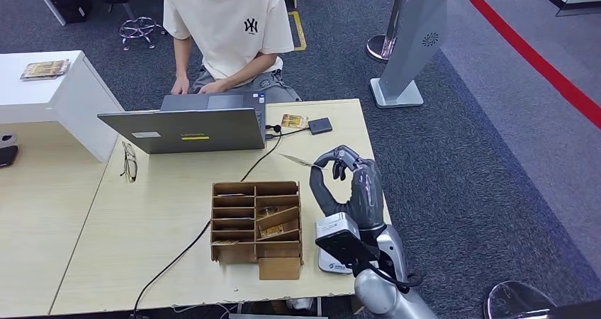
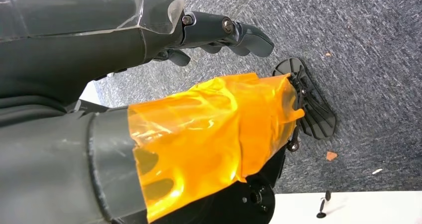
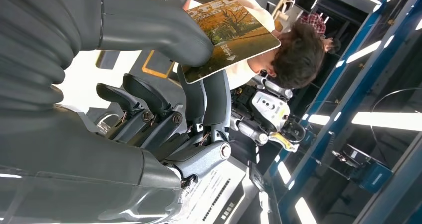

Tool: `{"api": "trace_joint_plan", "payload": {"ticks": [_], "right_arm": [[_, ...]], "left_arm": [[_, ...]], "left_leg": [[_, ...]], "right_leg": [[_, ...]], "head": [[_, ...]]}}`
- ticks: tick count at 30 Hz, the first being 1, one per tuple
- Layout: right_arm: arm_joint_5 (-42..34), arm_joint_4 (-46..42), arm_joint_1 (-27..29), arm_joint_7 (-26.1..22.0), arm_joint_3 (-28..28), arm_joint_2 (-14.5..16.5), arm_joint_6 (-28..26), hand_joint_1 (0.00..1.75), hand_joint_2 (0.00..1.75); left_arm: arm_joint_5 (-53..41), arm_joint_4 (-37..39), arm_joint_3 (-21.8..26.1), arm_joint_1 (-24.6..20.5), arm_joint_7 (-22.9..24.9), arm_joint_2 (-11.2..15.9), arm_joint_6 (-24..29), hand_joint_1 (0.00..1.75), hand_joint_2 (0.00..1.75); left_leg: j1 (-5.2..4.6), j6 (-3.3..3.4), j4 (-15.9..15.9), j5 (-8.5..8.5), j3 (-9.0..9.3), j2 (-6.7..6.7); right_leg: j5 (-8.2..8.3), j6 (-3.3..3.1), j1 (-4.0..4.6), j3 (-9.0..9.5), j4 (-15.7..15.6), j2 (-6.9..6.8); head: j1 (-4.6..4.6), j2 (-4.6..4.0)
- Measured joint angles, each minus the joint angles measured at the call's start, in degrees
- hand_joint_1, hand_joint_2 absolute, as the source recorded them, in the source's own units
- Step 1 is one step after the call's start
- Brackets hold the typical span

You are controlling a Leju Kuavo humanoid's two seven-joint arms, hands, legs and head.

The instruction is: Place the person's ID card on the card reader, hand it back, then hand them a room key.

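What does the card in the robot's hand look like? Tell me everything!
The card is thin, flat and glossy, with rounded corners. Its face shows a picture of autumn trees in orange and gold, with white letters along one edge and a small arrow. The right hand pinches it between thumb and finger, lifted above the table, pointing towards the laptop.

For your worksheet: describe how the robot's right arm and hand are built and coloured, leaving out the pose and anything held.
The right hand is dark grey, with a thick grey thumb and darker fingers joined by silver pins. A ribbed grey cover sits at the wrist. Below it, the silver arm carries a white camera block and a black cable.
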Motion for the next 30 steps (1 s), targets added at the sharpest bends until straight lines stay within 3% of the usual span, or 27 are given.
{"api": "trace_joint_plan", "payload": {"ticks": [14,30], "right_arm": [[2.44,1.58,-2.24,0.81,0.02,-0.47,0.04,1.75,1.75],[15.86,18.61,-22.1,10.33,0.21,-0.83,6.17,1.75,1.75]], "left_arm": [[-0.83,-0.03,-0.63,-0.03,1.49,0.01,0.42,0.0,0.0],[-13.58,-3.03,0.82,0.4,5.43,0.0,-4.57,0.0,0.0]], "left_leg": [[0.0,0.0,0.0,0.0,-0.04,-0.02],[0.0,0.02,0.0,0.17,-0.07,-0.08]], "right_leg": [[0.01,0.01,0.0,0.0,0.0,-0.01],[0.11,-0.01,0.0,0.0,0.01,-0.07]], "head": [[0.0,0.0],[-0.01,0.0]]}}
